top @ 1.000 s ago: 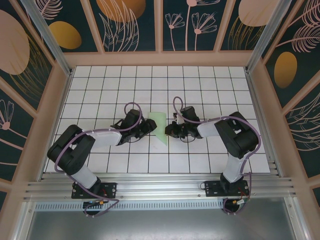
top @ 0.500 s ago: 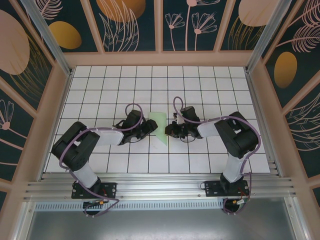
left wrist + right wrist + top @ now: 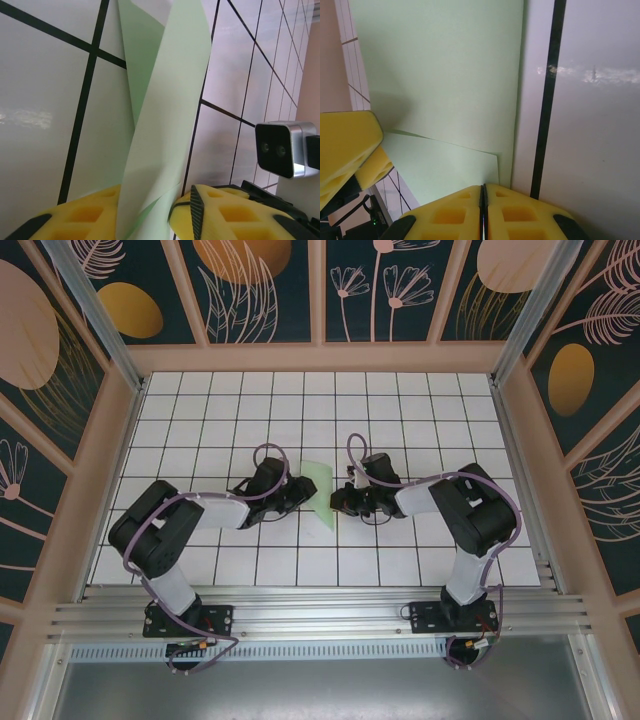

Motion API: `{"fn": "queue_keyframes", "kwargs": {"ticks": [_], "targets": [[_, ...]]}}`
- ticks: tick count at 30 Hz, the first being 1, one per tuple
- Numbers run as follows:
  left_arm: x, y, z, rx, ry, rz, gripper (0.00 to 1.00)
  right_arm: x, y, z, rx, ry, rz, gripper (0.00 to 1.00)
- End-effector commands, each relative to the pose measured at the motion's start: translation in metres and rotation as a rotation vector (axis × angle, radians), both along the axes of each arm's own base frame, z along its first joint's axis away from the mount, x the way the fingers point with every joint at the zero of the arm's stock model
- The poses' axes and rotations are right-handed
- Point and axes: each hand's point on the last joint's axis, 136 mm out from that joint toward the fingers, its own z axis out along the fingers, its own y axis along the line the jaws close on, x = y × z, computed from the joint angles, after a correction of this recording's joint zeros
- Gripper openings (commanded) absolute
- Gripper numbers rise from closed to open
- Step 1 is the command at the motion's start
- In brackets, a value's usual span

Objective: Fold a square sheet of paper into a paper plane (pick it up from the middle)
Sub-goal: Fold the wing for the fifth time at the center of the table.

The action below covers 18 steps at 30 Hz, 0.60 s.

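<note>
Over the last second the left arm [image 3: 200,510] has drawn its elbow in toward the sheet of paper [image 3: 318,485]. The left gripper [image 3: 147,215], on the sheet's left side, has narrowed about a raised flap. Its yellow pads [image 3: 75,220] stand apart with the flap between them, not clamped. The right gripper [image 3: 483,202], at the sheet's right edge, is unchanged, with its pads pressed together. Whether the paper's edge is caught between them cannot be told. The sheet lies partly folded between the two grippers. In the inspector's judgement a fold is being taken up and the plane is far from finished. Under the sheet is a white gridded table [image 3: 400,410]. Beyond it stand dark floral wall panels [image 3: 260,290], and on its near side runs an aluminium rail [image 3: 320,612].
</note>
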Motion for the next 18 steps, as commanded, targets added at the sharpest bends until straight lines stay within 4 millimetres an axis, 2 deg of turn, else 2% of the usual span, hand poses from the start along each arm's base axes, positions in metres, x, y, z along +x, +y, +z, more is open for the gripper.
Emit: {"fn": "queue_keyframes", "kwargs": {"ticks": [1,4,9,11,13,16,18], "targets": [[0.004,-0.010,0.003,-0.014,-0.032,-0.044,0.41,-0.008,-0.014,-0.035,-0.089,0.052,-0.032,0.13],[0.003,-0.010,0.001,-0.012,-0.035,-0.056,0.35,-0.007,-0.013,-0.037,-0.092,0.058,-0.032,0.13],[0.004,-0.009,0.005,-0.014,-0.040,-0.050,0.17,-0.005,-0.011,-0.032,-0.080,0.043,-0.029,0.15],[0.005,-0.006,0.005,-0.004,-0.031,-0.026,0.06,-0.001,-0.009,-0.023,-0.063,0.009,-0.027,0.18],[0.005,-0.001,0.005,0.019,-0.022,0.000,0.01,0.003,-0.007,-0.013,-0.056,-0.023,-0.023,0.20],[0.004,0.004,0.007,0.015,-0.012,0.029,0.00,0.008,-0.005,0.013,-0.015,-0.105,-0.017,0.23],[0.004,0.006,0.013,0.007,-0.021,0.044,0.00,0.009,-0.006,0.032,0.014,-0.170,-0.025,0.32]]}}
